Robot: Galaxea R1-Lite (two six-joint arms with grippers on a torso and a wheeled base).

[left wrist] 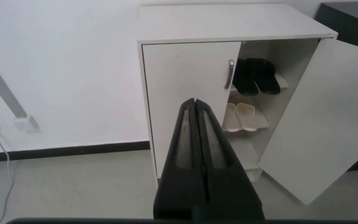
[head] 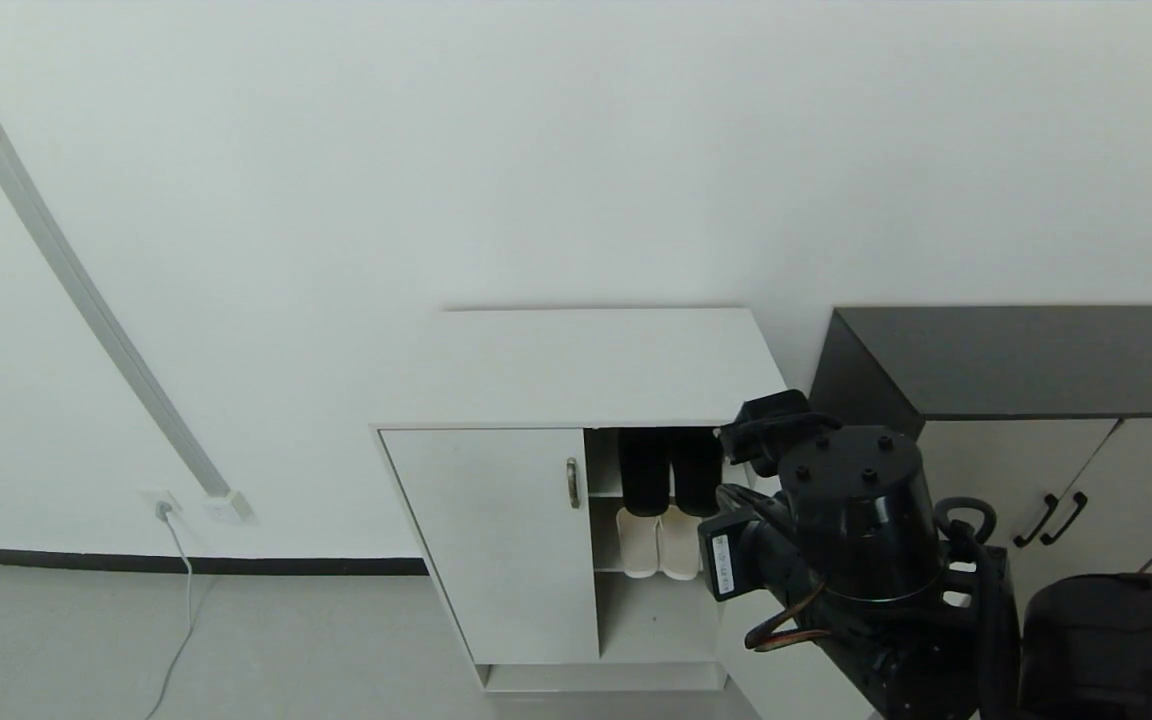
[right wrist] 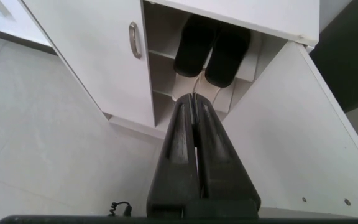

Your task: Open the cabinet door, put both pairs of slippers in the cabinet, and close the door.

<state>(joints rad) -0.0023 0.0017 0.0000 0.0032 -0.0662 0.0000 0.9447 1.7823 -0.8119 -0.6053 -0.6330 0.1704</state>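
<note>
Hovering beside the open cabinet door (right wrist: 291, 143) — right pincer (right wrist: 194, 101), fingers (right wrist: 180, 127) together.

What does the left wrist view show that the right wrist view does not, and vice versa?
Left wrist view: the left gripper, shut, the white slippers in full on the middle shelf, the cabinet top, a wall socket. Right wrist view: the right gripper, shut, near the shelves. Both: the black slippers on the upper shelf, the closed door's handle, the open door.
</note>
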